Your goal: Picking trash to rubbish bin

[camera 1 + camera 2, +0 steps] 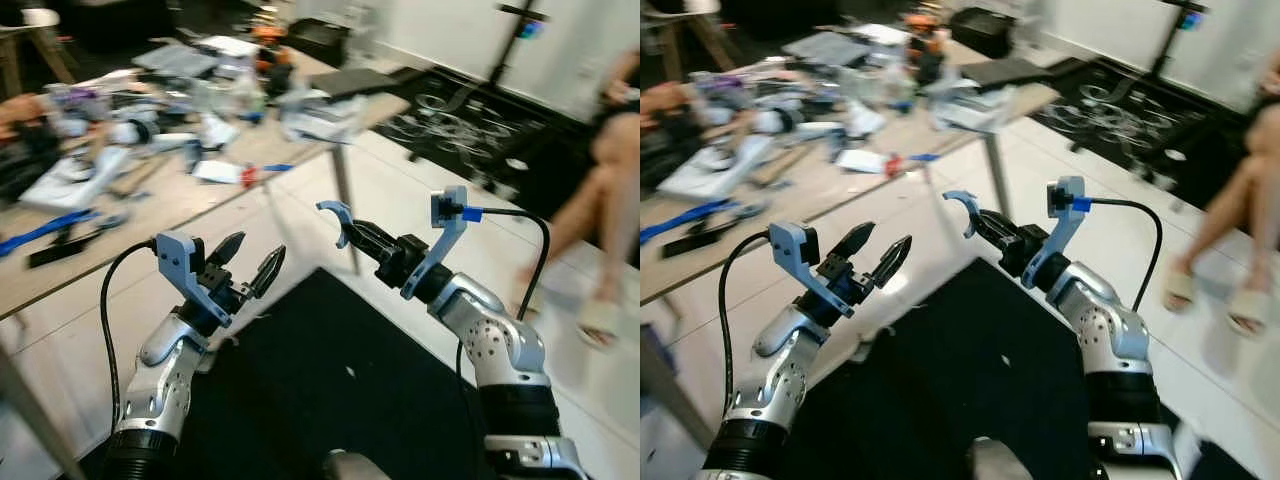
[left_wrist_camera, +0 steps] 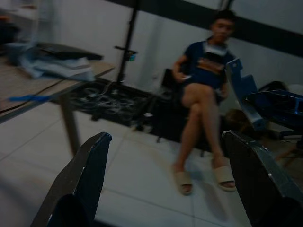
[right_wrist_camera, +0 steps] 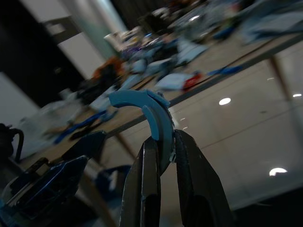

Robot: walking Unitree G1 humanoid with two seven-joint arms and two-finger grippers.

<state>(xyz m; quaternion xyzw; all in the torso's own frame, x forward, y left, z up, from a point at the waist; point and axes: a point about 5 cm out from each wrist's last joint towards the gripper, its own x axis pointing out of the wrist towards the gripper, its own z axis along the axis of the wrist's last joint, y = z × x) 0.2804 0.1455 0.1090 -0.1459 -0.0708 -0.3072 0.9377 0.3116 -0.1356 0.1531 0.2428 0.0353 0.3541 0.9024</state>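
Two silver arms reached forward in the lower half of the head views, over a black mat (image 1: 330, 390) on pale floor tiles. The right gripper (image 1: 345, 232), right of centre, was clenched on a curved blue plastic piece (image 1: 334, 215), a hook-shaped scrap whose tip stuck up and to the left past the fingertips; the right wrist view showed the two black fingers pinching its lower end, the blue curve (image 3: 147, 106) arching above them. So the trash was held in the air, off the floor, between the table and the mat. The left gripper (image 1: 250, 262), lower left of centre, was released, its fingers spread apart with nothing between them; in the left wrist view the two dark fingers (image 2: 85, 175) stood wide at the frame's lower corners.

Upper left of the frame: a wooden table (image 1: 190, 205) cluttered with blurred items, papers, blue tools, a red-and-white scrap near its edge; too smeared to name more. Right edge of the frame: a seated person's bare legs (image 1: 590, 200) in light slippers. The left wrist view showed that person (image 2: 203, 90) sitting cross-legged, in a dark top, against a white wall. A tangle of pale cables on a black mat and a stand (image 1: 510, 45) sat at the upper right.
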